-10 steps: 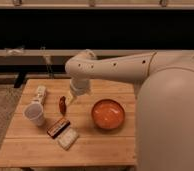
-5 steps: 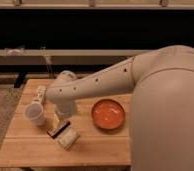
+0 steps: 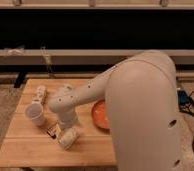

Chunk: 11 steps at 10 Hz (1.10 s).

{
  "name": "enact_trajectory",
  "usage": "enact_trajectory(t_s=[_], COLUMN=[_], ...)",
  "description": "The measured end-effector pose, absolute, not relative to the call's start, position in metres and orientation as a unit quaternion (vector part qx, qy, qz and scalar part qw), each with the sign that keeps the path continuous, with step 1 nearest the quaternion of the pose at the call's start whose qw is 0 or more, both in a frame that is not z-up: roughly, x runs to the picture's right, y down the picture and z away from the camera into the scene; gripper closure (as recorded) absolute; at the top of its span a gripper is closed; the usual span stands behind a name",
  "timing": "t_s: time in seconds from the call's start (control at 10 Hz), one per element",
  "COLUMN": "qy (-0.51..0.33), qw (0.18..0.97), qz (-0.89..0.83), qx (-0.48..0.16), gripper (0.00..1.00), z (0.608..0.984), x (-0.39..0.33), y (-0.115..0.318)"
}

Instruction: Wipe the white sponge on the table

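The white sponge [image 3: 68, 138] lies on the light wooden table [image 3: 25, 150], near its front middle. My gripper [image 3: 65, 126] hangs at the end of the big white arm, right above the sponge's back edge and beside the dark brown bar [image 3: 52, 131]. The wrist hides part of the bar. The gripper is open and nothing hangs in it. The sponge rests on the tabletop.
A white paper cup [image 3: 35, 114] stands left of the gripper. A small pale object [image 3: 40, 92] lies at the back left. An orange bowl [image 3: 100, 114] sits to the right, partly behind the arm. The robot's white body fills the right side of the view.
The arm has swung left and down, from above the table's middle to just over the sponge and dark bar. The sponge, cup and bar have not moved.
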<state>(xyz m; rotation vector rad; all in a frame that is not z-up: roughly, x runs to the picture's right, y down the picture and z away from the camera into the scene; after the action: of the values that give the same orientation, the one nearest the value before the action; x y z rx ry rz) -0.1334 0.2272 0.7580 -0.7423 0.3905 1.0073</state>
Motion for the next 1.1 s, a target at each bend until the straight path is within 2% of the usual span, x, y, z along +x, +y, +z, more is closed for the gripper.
enact_trajectory(t_s=[0.5,1.1], qy=[0.206,0.204], qw=[0.743,0.754], qz=[0.525,0.517], qx=[-0.359,-0.349], gripper=[0.2,0.2], z=[0.783,0.785], x=[-0.12,-0.139], y=[0.232,0.231])
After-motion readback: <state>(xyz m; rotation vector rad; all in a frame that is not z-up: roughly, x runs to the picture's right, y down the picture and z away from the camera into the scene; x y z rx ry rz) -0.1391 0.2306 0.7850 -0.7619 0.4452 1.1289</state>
